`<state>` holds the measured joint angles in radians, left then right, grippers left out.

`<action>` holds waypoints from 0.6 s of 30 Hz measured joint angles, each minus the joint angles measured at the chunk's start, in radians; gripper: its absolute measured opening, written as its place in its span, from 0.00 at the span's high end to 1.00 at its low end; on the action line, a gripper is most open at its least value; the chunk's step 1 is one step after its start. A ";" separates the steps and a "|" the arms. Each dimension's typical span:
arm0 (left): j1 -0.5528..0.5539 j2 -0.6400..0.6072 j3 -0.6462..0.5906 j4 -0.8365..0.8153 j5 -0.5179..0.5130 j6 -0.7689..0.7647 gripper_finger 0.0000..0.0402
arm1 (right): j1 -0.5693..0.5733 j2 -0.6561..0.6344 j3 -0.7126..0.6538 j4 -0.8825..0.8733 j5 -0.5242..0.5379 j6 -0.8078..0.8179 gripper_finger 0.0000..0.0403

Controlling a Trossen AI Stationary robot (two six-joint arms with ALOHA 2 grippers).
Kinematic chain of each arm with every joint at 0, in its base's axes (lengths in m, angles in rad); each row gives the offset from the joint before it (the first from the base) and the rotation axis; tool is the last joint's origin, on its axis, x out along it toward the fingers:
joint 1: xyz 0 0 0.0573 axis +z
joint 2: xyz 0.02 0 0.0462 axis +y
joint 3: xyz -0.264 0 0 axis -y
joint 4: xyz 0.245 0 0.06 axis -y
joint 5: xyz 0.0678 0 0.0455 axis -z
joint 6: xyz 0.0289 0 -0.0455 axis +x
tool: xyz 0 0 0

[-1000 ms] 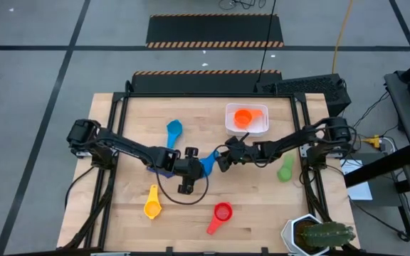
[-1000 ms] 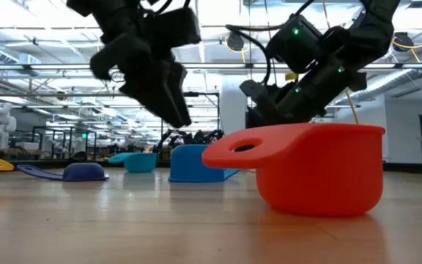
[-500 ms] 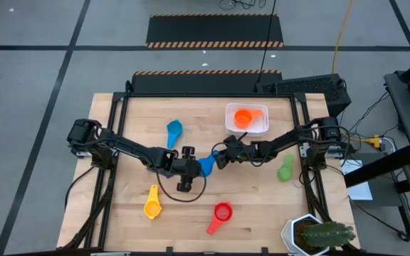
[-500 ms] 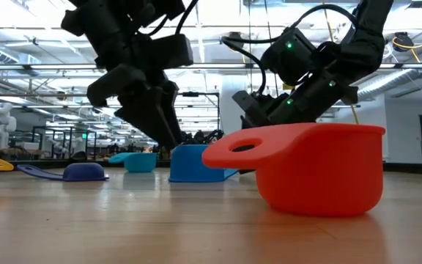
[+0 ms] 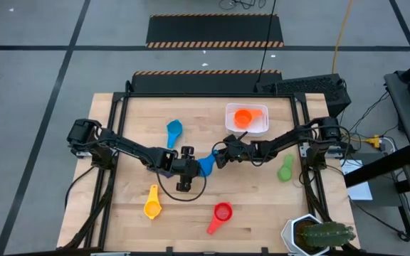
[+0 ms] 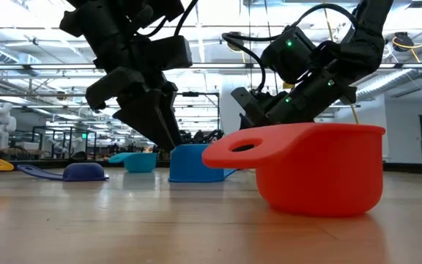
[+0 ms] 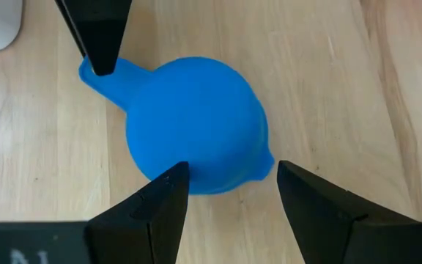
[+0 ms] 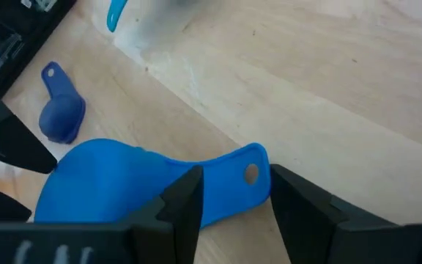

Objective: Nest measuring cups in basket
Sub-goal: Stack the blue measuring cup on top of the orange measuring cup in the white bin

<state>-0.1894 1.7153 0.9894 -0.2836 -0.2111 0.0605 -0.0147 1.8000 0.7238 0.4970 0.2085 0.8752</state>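
Measuring cups lie scattered on the wooden counter (image 5: pixel 134 213), six visible from above, with one already contained: the orange plastic cup (image 5: pixel 243 117) sits inside the white rectangular plastic basket (image 5: pixel 230 126) at the far right. A light blue cup (image 5: pixel 174 130) lies far left, a green one (image 5: pixel 285 168) near the right edge, a yellow one (image 5: pixel 152 203) and a red one (image 5: pixel 221 213) near the front with open room around them. At centre, the blue plastic cup (image 5: pixel 206 164) lies upside down between both arms. The left gripper (image 7: pixel 226 192) has its jaws open, straddling the cup's bowl; the right gripper (image 8: pixel 233 194) has its jaws open around the cup's handle.
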 joint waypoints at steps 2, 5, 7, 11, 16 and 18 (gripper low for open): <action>0.000 0.000 0.000 0.000 0.000 0.000 0.47 | 0.000 0.015 0.000 0.008 0.000 0.012 0.70; 0.000 0.000 0.000 0.001 0.000 0.006 0.47 | 0.000 0.049 0.001 0.023 0.001 0.029 0.76; 0.000 0.000 0.000 0.001 0.000 0.008 0.47 | 0.000 0.074 0.003 0.058 0.008 0.025 0.79; -0.001 -0.001 0.000 0.000 0.000 0.008 0.47 | 0.002 0.096 0.001 0.113 0.018 -0.008 0.86; 0.000 -0.002 0.000 -0.002 -0.003 0.009 0.47 | 0.003 0.090 0.001 0.132 -0.027 -0.046 0.98; -0.005 -0.006 0.000 -0.005 -0.005 0.009 0.47 | 0.002 0.075 0.001 0.131 -0.051 -0.060 0.98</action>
<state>-0.1947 1.7089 0.9894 -0.2884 -0.2166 0.0693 -0.0129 1.8752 0.7245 0.6284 0.1573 0.8148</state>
